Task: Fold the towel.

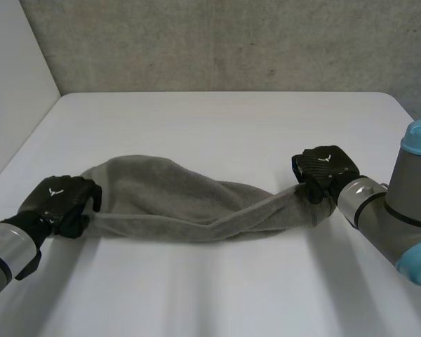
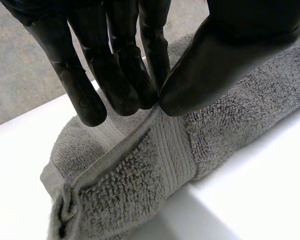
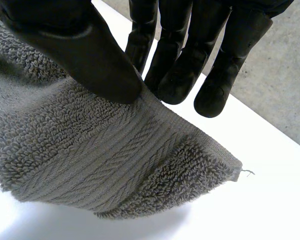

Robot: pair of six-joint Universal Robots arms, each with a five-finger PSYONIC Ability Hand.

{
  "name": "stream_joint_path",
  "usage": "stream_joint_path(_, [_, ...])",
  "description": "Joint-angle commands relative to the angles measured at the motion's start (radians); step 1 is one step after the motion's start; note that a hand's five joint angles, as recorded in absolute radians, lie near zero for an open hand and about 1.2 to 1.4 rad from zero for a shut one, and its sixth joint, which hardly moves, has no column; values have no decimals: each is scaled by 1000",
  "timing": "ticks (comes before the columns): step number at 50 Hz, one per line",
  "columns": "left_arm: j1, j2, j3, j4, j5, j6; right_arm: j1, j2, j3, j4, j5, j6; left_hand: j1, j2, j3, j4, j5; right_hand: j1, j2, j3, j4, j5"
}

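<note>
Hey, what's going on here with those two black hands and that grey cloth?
A two-armed robot is working on folding a grey towel on a white table. Its left hand pinches one end between thumb and fingers, and its right hand pinches the opposite end the same way. The towel stretches between them as a bunched, sagging strip; no neat fold is made yet.

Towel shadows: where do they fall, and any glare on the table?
Head view: the towel throws a soft shadow onto the table, nearer the camera, no glare. Right wrist view: shadow lies under the raised towel end; the table looks bright white.
</note>
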Motion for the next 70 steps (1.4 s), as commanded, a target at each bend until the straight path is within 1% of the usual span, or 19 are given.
stream_joint_path(1, [2, -66, -2, 43, 1, 8, 0, 1, -1, 0, 0, 0, 443, 84, 75, 49, 70, 68, 100, 67, 69, 61])
stream_joint_path(2, [2, -66, -2, 43, 1, 8, 0, 1, -1, 0, 0, 0, 443, 84, 75, 49, 70, 68, 100, 67, 69, 61])
stream_joint_path(4, [0, -124, -1, 66, 1, 11, 0, 1, 0, 0, 0, 0, 443, 84, 75, 49, 70, 68, 100, 67, 69, 61])
stream_joint_path(12, [5, -231, 16, 73, 1, 15, 0, 1, 4, 1, 0, 0, 443, 84, 75, 49, 70, 68, 100, 67, 69, 61])
stream_joint_path(19, [8, -250, 24, 72, 1, 17, 0, 1, 5, 1, 0, 0, 443, 84, 75, 49, 70, 68, 100, 67, 69, 61])
stream_joint_path(20, [9, -250, 24, 72, 1, 17, 0, 1, 4, 1, 0, 0, 228, -131, -140, -165, -145, 68, 100, 67, 69, 61])
stream_joint_path(21, [9, -250, 24, 72, 1, 17, 0, 0, 4, 1, 0, 0, 226, -133, -142, -168, -147, 68, 100, 67, 69, 61])
stream_joint_path(22, [8, -250, 24, 70, -2, 19, 0, 0, 4, 1, 0, 0, -1, -360, -369, -394, -374, 68, 100, 67, 69, 61])
stream_joint_path(25, [8, -244, 22, 70, -8, 19, 0, 0, 5, 1, 0, 0, -44, -403, -412, -438, -417, 68, 100, 67, 69, 61])
stream_joint_path(37, [9, -230, 15, 58, -14, 19, 0, -2, 8, 1, 0, 0, -47, -406, -415, -441, -420, 68, 100, 67, 69, 61])
stream_joint_path(51, [12, -127, -55, 50, -2, 20, 0, -5, 11, 1, 1, 0, -44, -403, -412, -438, -417, 68, 100, 67, 69, 61])
stream_joint_path(57, [14, -75, -82, 23, 1, 23, 2, -3, 11, 1, 0, 0, -41, -400, -409, -435, -414, 68, 100, 67, 69, 61])
stream_joint_path(65, [20, -71, -97, -6, 1, 140, 3, -3, 11, 1, 1, 0, -41, -400, -409, -435, -414, 68, 100, 67, 69, 61])
stream_joint_path(70, [39, -91, -104, -3, 1, 158, 5, -5, 11, 3, 1, 0, -38, -397, -406, -432, -411, 68, 100, 67, 69, 61])
